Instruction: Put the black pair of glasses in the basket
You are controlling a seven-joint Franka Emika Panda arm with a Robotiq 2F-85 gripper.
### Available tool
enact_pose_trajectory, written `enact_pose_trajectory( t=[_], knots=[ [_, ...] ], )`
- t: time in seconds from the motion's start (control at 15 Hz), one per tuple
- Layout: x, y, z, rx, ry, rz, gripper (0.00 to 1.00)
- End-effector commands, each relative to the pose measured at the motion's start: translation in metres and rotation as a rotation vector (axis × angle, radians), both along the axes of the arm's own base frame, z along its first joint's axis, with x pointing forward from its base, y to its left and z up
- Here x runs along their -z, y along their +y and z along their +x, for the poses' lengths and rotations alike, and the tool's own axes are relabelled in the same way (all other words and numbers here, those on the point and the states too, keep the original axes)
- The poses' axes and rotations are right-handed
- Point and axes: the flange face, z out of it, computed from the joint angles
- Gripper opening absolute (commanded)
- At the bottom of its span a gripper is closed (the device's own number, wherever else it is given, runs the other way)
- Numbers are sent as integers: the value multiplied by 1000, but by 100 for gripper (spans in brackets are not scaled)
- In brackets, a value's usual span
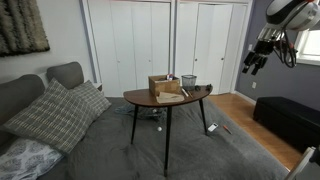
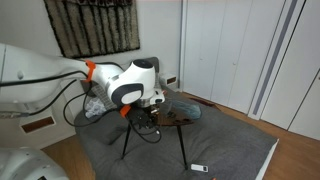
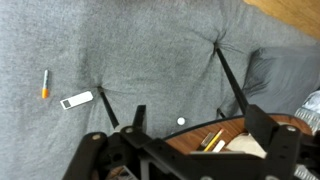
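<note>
The tan-brown box (image 1: 163, 84) stands on the small round wooden table (image 1: 140, 98), next to a grey cup (image 1: 188, 80). I cannot make out the black glasses in any view. My gripper (image 1: 252, 66) hangs open and empty in the air, well off to the side of the table and above its height. In the wrist view its two fingers (image 3: 198, 128) are spread wide over the table's edge (image 3: 190, 140), where a yellow pencil (image 3: 212, 139) and a pale paper lie. In an exterior view my arm (image 2: 130, 85) hides most of the table.
A grey sofa with cushions (image 1: 60, 110) stands beside the table. A grey cloth (image 3: 150, 50) covers a soft bed, with a white device (image 3: 77, 100), an orange marker (image 3: 44, 86) and a small white ball (image 3: 181, 121) on it. A dark ottoman (image 1: 290, 120) stands under the arm. White closet doors are behind.
</note>
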Motion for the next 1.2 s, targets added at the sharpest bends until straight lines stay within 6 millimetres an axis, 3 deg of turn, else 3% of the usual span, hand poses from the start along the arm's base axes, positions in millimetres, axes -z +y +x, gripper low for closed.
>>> enact_pose_trajectory(
  t=[0.0,0.27,0.47,0.73,0.8,0.93,1.13],
  knots=[
    [-16,-25,66,173,41,-17,100],
    [-19,-44,135,331,56,-60,100],
    [-4,-54,182,460,66,-89,100],
    [22,-69,224,551,6,-112,100],
    [17,-59,204,508,44,-123,100],
    [29,-61,211,509,53,-129,100],
    [24,-62,209,510,45,-127,100]
  ],
)
